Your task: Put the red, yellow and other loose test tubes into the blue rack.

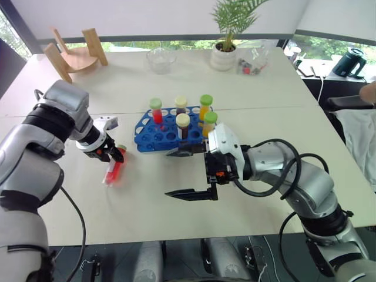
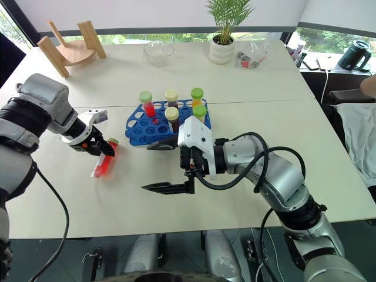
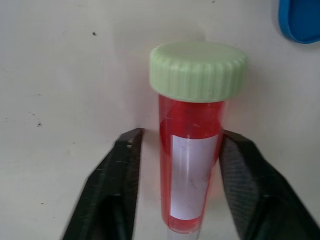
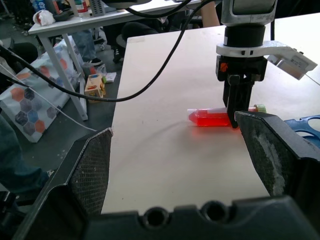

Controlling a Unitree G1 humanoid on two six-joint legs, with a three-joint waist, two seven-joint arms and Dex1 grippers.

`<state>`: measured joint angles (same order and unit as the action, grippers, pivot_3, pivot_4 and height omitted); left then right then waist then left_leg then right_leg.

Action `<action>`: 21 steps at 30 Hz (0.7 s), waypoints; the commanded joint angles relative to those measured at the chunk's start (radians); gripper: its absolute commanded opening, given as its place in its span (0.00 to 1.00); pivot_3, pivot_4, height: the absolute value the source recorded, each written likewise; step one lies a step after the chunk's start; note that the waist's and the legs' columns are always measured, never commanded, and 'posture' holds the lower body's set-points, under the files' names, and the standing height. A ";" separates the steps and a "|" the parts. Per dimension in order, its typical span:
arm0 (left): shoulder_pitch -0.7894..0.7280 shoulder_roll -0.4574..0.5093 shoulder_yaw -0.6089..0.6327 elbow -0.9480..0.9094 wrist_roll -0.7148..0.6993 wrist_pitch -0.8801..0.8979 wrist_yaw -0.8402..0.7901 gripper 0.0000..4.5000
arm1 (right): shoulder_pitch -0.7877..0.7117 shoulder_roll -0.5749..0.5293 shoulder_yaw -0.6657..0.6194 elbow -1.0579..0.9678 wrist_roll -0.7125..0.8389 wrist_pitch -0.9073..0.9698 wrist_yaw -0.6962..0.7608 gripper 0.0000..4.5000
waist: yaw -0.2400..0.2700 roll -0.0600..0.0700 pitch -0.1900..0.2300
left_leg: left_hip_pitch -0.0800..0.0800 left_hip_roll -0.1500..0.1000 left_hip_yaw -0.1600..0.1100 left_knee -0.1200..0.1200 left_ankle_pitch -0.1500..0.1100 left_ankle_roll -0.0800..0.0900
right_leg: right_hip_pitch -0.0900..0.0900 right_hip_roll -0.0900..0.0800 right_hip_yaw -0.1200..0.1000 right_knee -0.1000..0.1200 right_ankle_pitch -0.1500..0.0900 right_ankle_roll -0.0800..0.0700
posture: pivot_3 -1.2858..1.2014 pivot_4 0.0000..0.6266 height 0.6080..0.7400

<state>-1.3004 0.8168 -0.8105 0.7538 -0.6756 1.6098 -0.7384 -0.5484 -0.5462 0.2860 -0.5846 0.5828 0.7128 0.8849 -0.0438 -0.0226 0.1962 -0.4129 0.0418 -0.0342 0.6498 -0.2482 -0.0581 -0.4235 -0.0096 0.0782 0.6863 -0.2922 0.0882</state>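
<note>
A red test tube with a pale green cap lies on the white table, left of the blue rack. My left gripper points down and is closing on it just below the cap; its fingers flank the tube. Several capped tubes stand in the rack, with red, brown and orange-yellow contents. My right gripper hovers open in front of the rack, holding nothing, with the red tube ahead of it.
At the table's far side stand a wooden stand, a glass bowl, a potted plant and a plastic bag. A black kettle and a person's arm are at the right.
</note>
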 commanded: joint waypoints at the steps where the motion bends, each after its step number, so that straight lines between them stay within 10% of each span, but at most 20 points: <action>1: 0.014 0.005 -0.002 -0.015 0.004 0.005 -0.001 0.17 | 0.010 -0.007 -0.028 -0.021 -0.007 -0.020 -0.012 0.96 | 0.000 0.000 0.000 | 0.000 0.000 0.000 0.000 0.000 0.000 | 0.000 0.000 0.000 0.000 0.000 0.000 | 0.52 0.24 1.00; 5: 0.050 0.047 0.121 -0.115 0.032 -0.010 -0.004 0.17 | 0.036 -0.041 -0.050 -0.017 -0.019 -0.029 -0.009 0.96 | 0.000 0.000 0.000 | 0.000 0.000 0.000 0.000 0.000 0.000 | 0.000 0.000 0.000 0.000 0.000 0.000 | 0.52 0.24 1.00; 11: 0.345 0.313 0.682 -0.290 -0.017 -0.708 -0.291 0.17 | 0.057 -0.125 -0.199 -0.014 0.069 0.054 -0.019 0.96 | -0.007 0.000 0.000 | 0.000 0.003 0.001 -0.002 0.002 -0.004 | -0.002 0.000 0.000 0.001 0.000 -0.001 | 0.52 0.24 1.00; 15: 0.480 0.195 1.033 -0.471 -0.165 -0.794 -0.221 0.17 | 0.000 -0.137 -0.238 0.050 0.093 0.084 -0.010 0.96 | 0.020 0.000 0.000 | 0.000 0.002 0.001 -0.001 0.002 -0.004 | 0.000 -0.002 -0.001 0.000 0.000 -0.002 | 0.52 0.24 1.00; 21: 0.585 -0.111 1.061 -0.734 -0.087 -1.022 -0.087 0.17 | -0.102 -0.179 -0.237 0.149 0.110 0.128 0.054 0.96 | 0.036 0.000 0.000 | 0.005 -0.001 0.000 0.005 0.002 -0.004 | 0.013 -0.003 -0.001 -0.007 0.001 0.001 | 0.52 0.24 1.00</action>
<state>-0.7072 0.7136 0.2457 0.0873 -0.7878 0.6612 -0.8478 -0.6305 -0.7060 0.0735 -0.4427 0.6785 0.8369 0.9188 -0.0073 -0.0231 0.1960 -0.4083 0.0411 -0.0335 0.6566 -0.2461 -0.0618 -0.4107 -0.0125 0.0780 0.6797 -0.2902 0.0916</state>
